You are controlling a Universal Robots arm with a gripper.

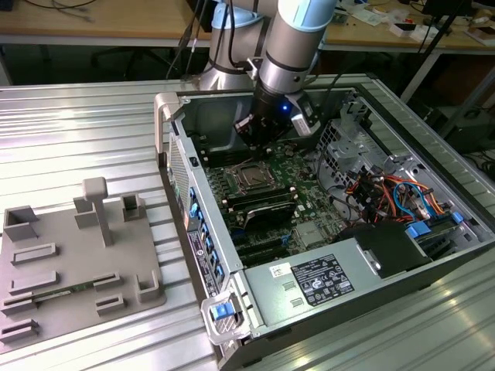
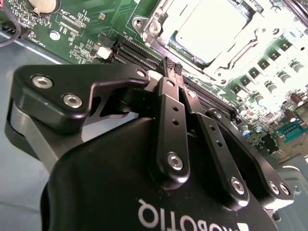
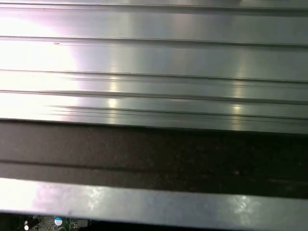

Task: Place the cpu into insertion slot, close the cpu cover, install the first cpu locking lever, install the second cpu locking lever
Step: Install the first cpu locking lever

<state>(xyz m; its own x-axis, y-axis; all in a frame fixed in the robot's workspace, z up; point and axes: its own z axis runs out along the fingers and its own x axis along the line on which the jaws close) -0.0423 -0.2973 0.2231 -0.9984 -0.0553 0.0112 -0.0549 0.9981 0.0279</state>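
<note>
The cpu [image 2: 202,29] is seated in the insertion slot [image 2: 147,24]; the cpu cover [image 2: 231,54] is judged lowered. Locking levers cannot be confirmed. Gripper [image 2: 174,76] jaws are closed, empty.

cpu [image 2: 204,30] in insertion slot [image 2: 153,25], inside computer case [image 1: 179,147]

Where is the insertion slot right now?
In the exterior view, the insertion slot sits on the green motherboard inside the open computer case, just beneath the gripper, beside the long black memory slots.
</note>
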